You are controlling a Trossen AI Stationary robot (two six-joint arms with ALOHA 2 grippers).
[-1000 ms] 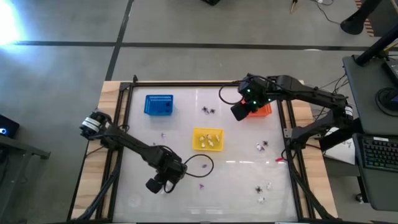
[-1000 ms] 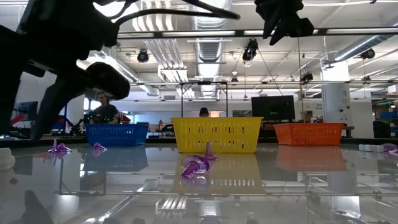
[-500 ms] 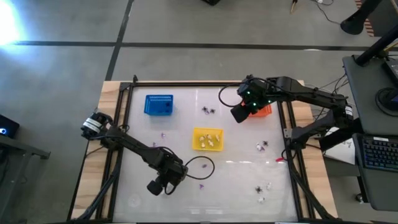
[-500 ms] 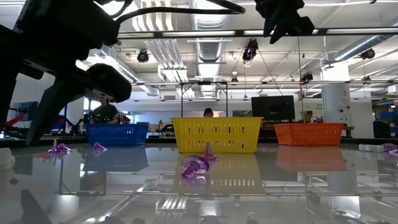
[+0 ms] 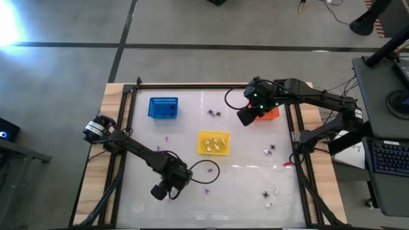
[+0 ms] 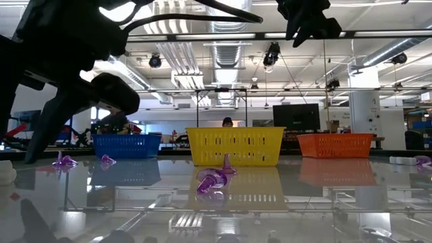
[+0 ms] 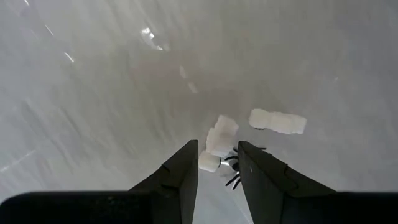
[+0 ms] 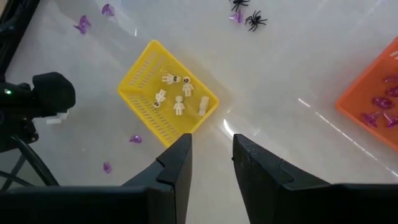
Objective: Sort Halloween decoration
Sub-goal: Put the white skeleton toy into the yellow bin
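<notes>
Left gripper (image 7: 217, 163): held low at worktop (image 5: 243, 182) 7 o'clock; fingers apart around white trinket (image 7: 209, 162), black spider (image 7: 233, 169) beside.
Right gripper (image 8: 211, 155): raised at 1 o'clock by orange basket (image 5: 271, 113); fingers apart, nothing held.
Yellow basket (image 5: 213, 142): centre; white skeletons (image 8: 174, 93) inside.

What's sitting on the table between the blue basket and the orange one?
High view: two black spider trinkets lie between the blue basket and orange basket.

The left gripper (image 7: 217, 165) hangs low over the near left of the table, fingers slightly parted, a white trinket between them. The right gripper (image 8: 211, 152) is raised at the far right, fingers also apart.
</notes>
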